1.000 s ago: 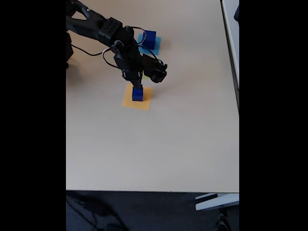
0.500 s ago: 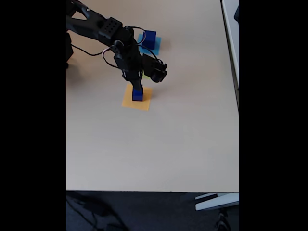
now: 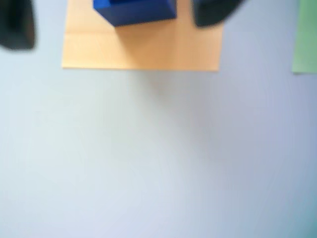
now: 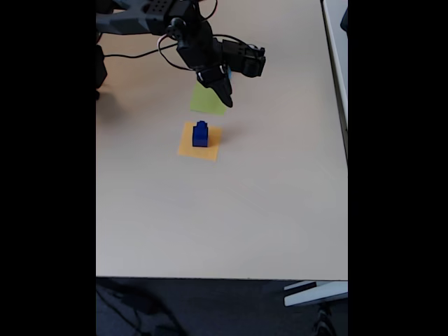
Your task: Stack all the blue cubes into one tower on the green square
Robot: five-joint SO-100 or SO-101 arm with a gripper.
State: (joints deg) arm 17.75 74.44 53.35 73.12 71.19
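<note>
Blue cubes point(image 4: 201, 133) stacked on orange patch point(image 4: 208, 149) — fingers point(image 4: 225, 96) raised clear above, parted, empty.

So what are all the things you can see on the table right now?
Dark blue solid cubes: two as far as the fixed view shows, a small one sitting on a bigger one, standing on the orange patch.
Flat orange square patch: one, orange, near the middle of the table, under the cubes.
Flat lime-green square patch: one, light green, just behind the orange patch, partly under the gripper.
Beige table: one, pale, holding everything.
Black robot arm: one, black, at the top left of the fixed view.
Black two-finger gripper: one, above the green patch, holding nothing; the wrist view shows its fingers apart.
</note>
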